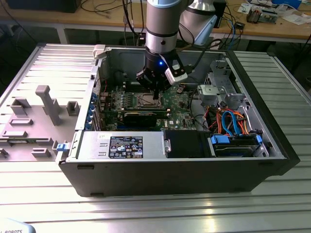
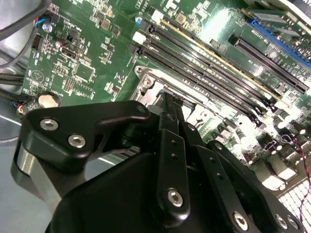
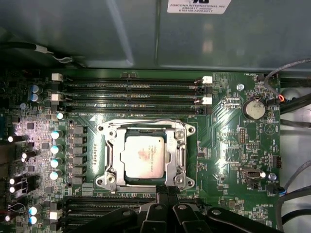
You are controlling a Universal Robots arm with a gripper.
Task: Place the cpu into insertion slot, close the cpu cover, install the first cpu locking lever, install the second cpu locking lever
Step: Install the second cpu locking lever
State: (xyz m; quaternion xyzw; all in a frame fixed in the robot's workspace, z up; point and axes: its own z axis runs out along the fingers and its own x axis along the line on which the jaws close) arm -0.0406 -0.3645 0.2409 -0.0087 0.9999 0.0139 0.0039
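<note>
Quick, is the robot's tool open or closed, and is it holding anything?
Tool: fingers look closed together, nothing visibly held, at the edge of the cpu cover; the cpu sits in the slot.

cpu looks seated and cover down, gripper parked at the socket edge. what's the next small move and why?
Probably a short nudge of the gripper onto the locking lever by the cover's edge. In the first wrist view the cpu lies flat in the insertion slot with the cpu cover framing it, and the fingertips sit closed together at that edge. Whether either lever is latched is not clear.
</note>
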